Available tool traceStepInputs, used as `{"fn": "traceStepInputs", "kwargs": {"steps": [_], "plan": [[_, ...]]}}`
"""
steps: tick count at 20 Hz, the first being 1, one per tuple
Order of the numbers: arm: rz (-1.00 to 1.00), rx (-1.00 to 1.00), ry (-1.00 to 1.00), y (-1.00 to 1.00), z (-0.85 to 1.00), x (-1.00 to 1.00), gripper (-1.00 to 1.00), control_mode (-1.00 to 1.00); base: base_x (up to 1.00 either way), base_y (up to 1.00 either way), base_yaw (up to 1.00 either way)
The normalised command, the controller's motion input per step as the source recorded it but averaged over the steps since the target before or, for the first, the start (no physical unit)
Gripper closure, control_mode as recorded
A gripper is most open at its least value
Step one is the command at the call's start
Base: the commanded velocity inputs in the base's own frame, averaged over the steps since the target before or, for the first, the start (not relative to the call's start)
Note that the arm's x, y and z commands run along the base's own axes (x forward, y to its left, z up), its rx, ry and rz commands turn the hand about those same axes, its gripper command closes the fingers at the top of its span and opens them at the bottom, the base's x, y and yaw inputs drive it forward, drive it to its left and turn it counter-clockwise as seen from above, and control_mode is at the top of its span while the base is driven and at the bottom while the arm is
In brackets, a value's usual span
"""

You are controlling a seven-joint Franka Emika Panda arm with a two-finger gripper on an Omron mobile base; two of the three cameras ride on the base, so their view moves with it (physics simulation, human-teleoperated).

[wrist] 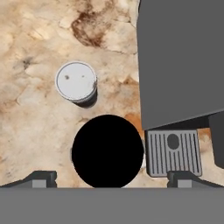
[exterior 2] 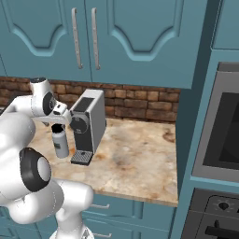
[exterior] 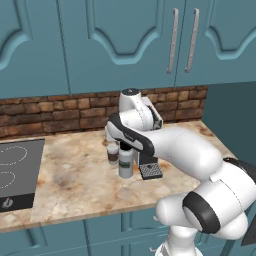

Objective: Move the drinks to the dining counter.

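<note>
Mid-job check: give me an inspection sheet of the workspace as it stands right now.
Surface: mottled marble counter, with a black stovetop at its left.
Job's things: bottle upright beside the paper cup; both stand apart on this counter.
Clutter: grey coffee machine with drip tray, right of the bottle.
Grippers: gripper directly above the bottle's black cap, fingers either side, not closed on it.
Cables: nothing seen.
Surroundings: teal cabinets, brick backsplash, wall oven at far right.
</note>
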Motion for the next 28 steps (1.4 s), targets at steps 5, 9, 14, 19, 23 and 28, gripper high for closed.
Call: {"fn": "traceStepInputs", "kwargs": {"steps": [5, 9, 14, 19, 23, 28], "plan": [[0.00, 0.00, 0.00, 0.00, -0.24, 0.04, -1.00, -1.00, 0.00, 0.00, 0.00], [0.00, 0.00, 0.00, 0.00, -0.21, 0.03, -1.00, -1.00, 0.00, 0.00, 0.00], [0.00, 0.00, 0.00, 0.00, -0.24, 0.05, -1.00, -1.00, 0.00, 0.00, 0.00], [0.00, 0.00, 0.00, 0.00, -0.21, 0.11, -1.00, -1.00, 0.00, 0.00, 0.00], [0.00, 0.00, 0.00, 0.00, -0.19, 0.13, -1.00, -1.00, 0.00, 0.00, 0.00], [0.00, 0.00, 0.01, 0.00, -0.20, 0.07, -1.00, -1.00, 0.00, 0.00, 0.00]]}}
